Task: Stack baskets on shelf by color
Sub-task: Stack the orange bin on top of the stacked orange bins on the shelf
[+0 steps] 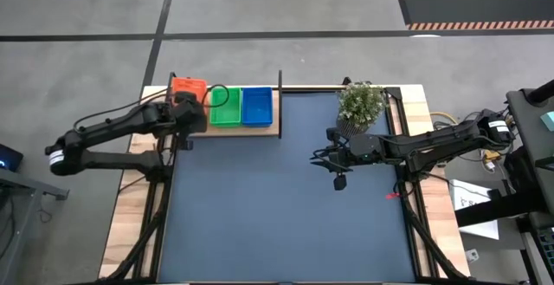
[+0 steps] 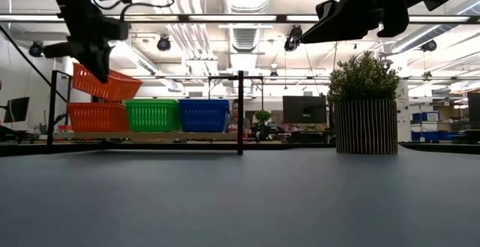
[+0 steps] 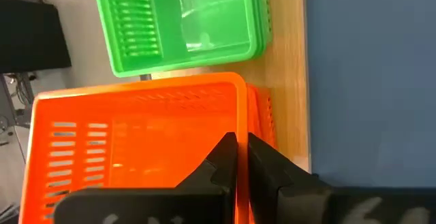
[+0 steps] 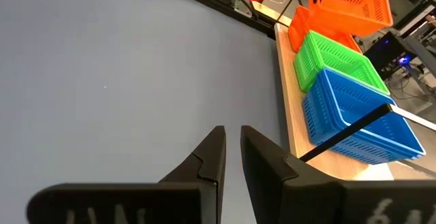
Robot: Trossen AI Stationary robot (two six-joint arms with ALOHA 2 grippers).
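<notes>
Orange basket (image 2: 107, 82) hangs tilted above the orange stack (image 2: 98, 117) on the wooden shelf (image 1: 260, 131), its rim clamped in the left gripper (image 3: 240, 157).

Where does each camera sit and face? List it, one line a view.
High: overhead, straight down; both arms, shelf, mat.
Low: table height, looking level; tilted orange basket hangs above another.
Left wrist: behind left gripper pinching that basket's wall.
Right wrist: behind right gripper over the mat.
Shared: green basket, blue basket.
</notes>
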